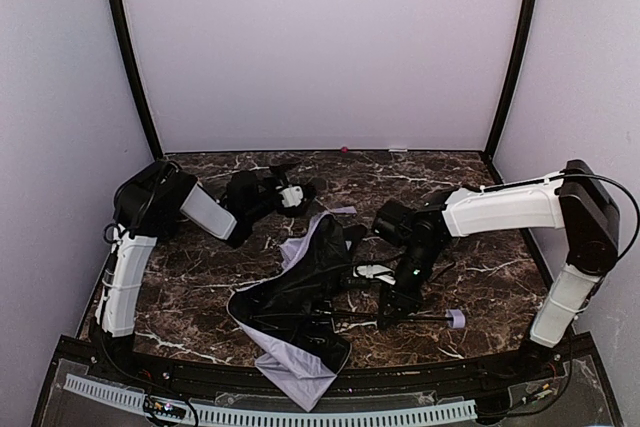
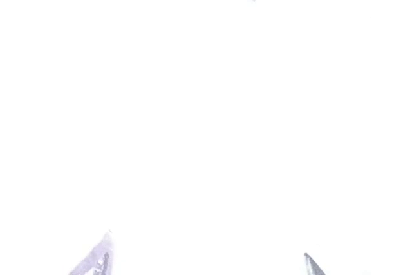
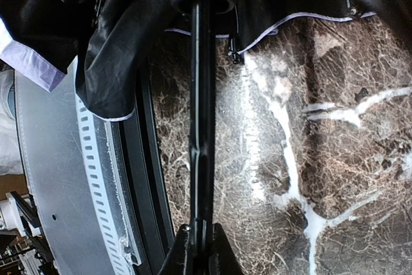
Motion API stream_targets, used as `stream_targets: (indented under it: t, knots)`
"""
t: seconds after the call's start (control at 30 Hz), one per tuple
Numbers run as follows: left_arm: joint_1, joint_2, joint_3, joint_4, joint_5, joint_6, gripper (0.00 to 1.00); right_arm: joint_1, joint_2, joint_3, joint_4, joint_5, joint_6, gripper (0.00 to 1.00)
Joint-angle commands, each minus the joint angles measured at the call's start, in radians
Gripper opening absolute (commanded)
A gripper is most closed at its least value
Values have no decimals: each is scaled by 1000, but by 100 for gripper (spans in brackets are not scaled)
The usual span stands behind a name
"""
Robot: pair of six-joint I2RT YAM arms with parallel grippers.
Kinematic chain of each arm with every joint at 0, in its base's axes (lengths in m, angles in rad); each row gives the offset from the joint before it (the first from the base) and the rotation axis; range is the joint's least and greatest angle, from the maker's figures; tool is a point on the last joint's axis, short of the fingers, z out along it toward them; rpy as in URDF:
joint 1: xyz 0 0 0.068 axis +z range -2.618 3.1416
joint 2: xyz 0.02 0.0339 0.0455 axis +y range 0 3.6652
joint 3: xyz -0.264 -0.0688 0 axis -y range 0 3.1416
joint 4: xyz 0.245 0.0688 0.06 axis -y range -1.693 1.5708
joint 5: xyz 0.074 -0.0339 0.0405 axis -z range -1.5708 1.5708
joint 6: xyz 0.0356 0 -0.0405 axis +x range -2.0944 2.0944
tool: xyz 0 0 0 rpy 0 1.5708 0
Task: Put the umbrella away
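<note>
White glare — left pincer [image 2: 209, 261] (tips [image 2: 100, 261] only)

Right hand [image 3: 200, 239] tight around the black umbrella shaft [image 3: 203, 94], black lavender-edged canopy [image 3: 116, 43] beyond, marble table [image 3: 335, 159] beneath.

umbrella [image 1: 300, 287]: cloth, sheeny black underside, matt lavender outside | shaft [image 3: 203, 94]: smooth black | table [image 1: 480, 182]: glossy brown marble-look
</note>
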Motion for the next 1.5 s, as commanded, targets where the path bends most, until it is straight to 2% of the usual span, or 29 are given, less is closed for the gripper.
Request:
stream_targets:
  t: [0.0,0.2,0.37,0.43,0.53,0.6,0.73,0.8,0.87,0.93,1.0,1.1,1.2,1.3,1.37,1.4,1.43,1.47]
  knots:
    - [18,-6,53,61,-171,-46,99,9,-24,0,2,-35,-3,0]
    - [32,-10,134,9,-300,-136,99,5,-39,-21,26,-3,9,0]
    - [40,-91,139,-190,-428,-136,99,-34,15,-5,39,43,-10,0]
    - [41,-142,118,-300,-482,-150,99,-59,48,2,55,70,-13,0]
    - [38,-262,14,-352,-506,-195,99,-85,88,29,83,102,-26,0]
    - [33,-336,-35,-417,-507,-249,99,-89,115,58,101,143,-37,3]
    - [-20,-516,-149,-548,-440,-302,99,-104,187,153,66,169,-83,18]
    - [-74,-618,-220,-603,-423,-300,99,-119,191,159,69,188,-84,34]
    - [-129,-710,-247,-757,-377,-386,96,-139,173,150,76,213,-77,47]
    - [-137,-795,-229,-956,-238,-555,87,-157,139,149,89,243,-62,54]
    - [-140,-868,-230,-1091,-112,-698,76,-168,86,150,106,261,-41,57]
    - [-180,-985,-279,-1214,-49,-810,69,-169,-18,141,142,256,-4,57]
    - [-211,-1081,-329,-1332,-97,-875,64,-170,-138,60,269,230,86,57]
    - [-213,-1144,-342,-1462,-156,-993,63,-168,-234,-62,489,196,270,58]
    - [-215,-1165,-350,-1495,-74,-1039,72,-166,-259,-133,682,200,436,59]
    - [-220,-1172,-363,-1475,-22,-1051,82,-166,-257,-154,766,202,502,59]
    - [-225,-1175,-381,-1448,14,-1063,87,-166,-250,-174,843,205,556,59]
    - [-231,-1172,-400,-1423,31,-1070,87,-166,-236,-186,923,212,593,60]
